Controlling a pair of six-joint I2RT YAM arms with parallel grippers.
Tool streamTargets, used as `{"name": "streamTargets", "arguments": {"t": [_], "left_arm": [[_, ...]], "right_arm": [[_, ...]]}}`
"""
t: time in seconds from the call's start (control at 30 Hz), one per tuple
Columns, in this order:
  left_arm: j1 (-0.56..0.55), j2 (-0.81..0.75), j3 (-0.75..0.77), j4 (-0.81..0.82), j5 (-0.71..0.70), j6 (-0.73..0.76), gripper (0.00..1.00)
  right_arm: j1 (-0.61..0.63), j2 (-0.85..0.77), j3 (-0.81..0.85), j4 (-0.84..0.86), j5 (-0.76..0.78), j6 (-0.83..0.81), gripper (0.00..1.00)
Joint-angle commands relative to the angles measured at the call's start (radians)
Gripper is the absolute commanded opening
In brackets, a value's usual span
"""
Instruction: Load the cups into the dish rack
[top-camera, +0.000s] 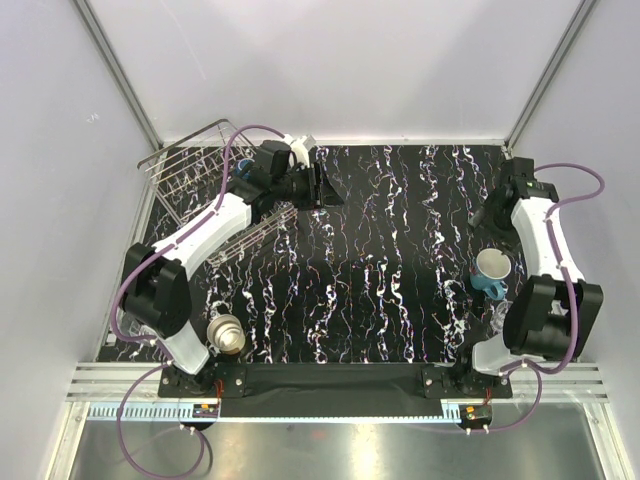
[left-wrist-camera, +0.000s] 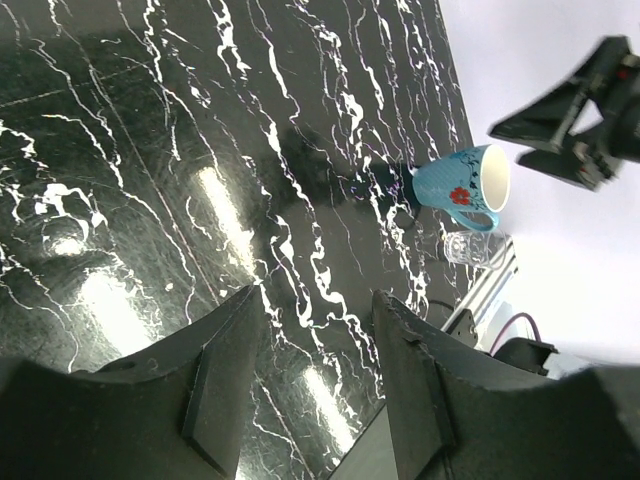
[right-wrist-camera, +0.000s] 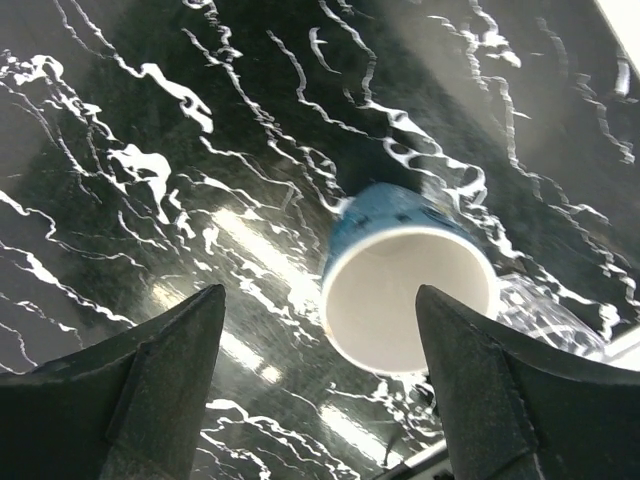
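Dish rack (top-camera: 186, 166) far left, blue cup (top-camera: 491, 270) outside

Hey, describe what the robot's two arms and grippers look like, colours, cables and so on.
Both the left arm and right arm have white shells between chunky black joints. A purple cable loops along each. The left gripper and right gripper are matte black with broad wedge-shaped fingers. I see no markings.
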Motion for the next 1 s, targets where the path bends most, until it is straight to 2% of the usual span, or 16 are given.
{"name": "streamTargets", "arguments": {"t": [0.0, 0.43, 0.5, 0.63, 0.7, 0.73, 0.8, 0.87, 0.93, 0.97], "left_arm": [[-0.002, -0.005, 0.037, 0.056, 0.055, -0.003, 0.53], [0.001, 0.007, 0.043, 0.051, 0.060, -0.009, 0.50], [0.001, 0.009, 0.043, 0.053, 0.066, -0.013, 0.50], [0.008, 0.000, 0.040, 0.059, 0.073, -0.016, 0.50], [0.009, -0.005, 0.038, 0.065, 0.086, -0.027, 0.52], [0.009, -0.005, 0.034, 0.076, 0.092, -0.030, 0.53], [0.009, -0.008, 0.024, 0.088, 0.101, -0.035, 0.54], [0.009, -0.007, 0.026, 0.088, 0.102, -0.032, 0.55], [0.009, -0.007, 0.026, 0.090, 0.106, -0.032, 0.55], [0.009, -0.008, 0.028, 0.093, 0.110, -0.032, 0.55]], "right_arm": [[-0.002, 0.023, 0.006, 0.076, -0.041, -0.012, 0.83], [-0.004, 0.143, -0.093, 0.164, -0.033, 0.025, 0.72], [-0.004, 0.155, -0.104, 0.173, -0.035, 0.028, 0.63], [-0.004, 0.171, -0.118, 0.185, -0.045, 0.031, 0.58], [-0.004, 0.162, -0.133, 0.191, -0.041, 0.036, 0.44], [-0.004, 0.154, -0.139, 0.200, -0.036, 0.040, 0.30], [-0.004, 0.131, -0.146, 0.208, -0.025, 0.049, 0.21], [-0.005, 0.125, -0.143, 0.205, -0.024, 0.051, 0.17], [-0.005, 0.123, -0.121, 0.185, -0.027, 0.048, 0.09], [-0.005, 0.122, -0.112, 0.176, -0.025, 0.048, 0.00]]}}
